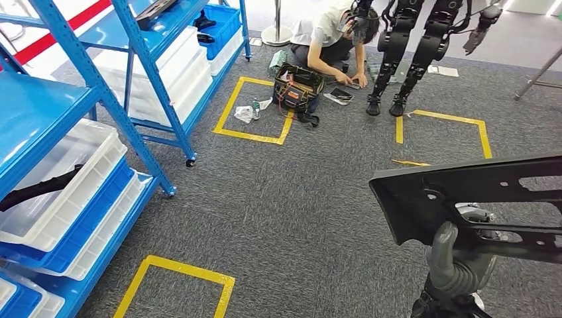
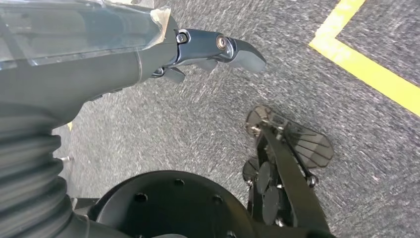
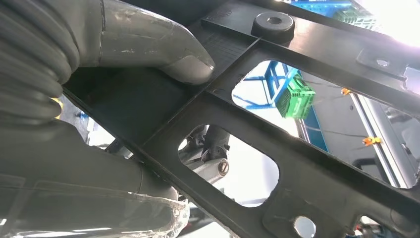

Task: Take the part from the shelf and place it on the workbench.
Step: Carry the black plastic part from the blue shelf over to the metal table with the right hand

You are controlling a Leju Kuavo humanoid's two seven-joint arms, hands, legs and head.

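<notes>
Right hand sat at the lower right of the head view, its grey thumb raised against the face of the part, a flat black plastic frame with cut-out windows that ran from the middle of the picture off the right edge. In the right wrist view the same hand gripped that frame, thumb pressing on top of a solid panel and darker fingers showing through an opening from beneath, so the part was clamped between them and held above the grey carpet, well apart from the shelves.

Left hand appeared in the left wrist view hanging over the carpet with nothing in it; one dark finger stretched out straight, and how the others lay could not be told.

At the left of the head view stood a blue shelf carrying white bins, with a second blue rack behind it at the upper left. Yellow tape squares marked the floor. At the top centre a person crouched beside a tool bag, and the legs of another humanoid robot stood just right of them.
</notes>
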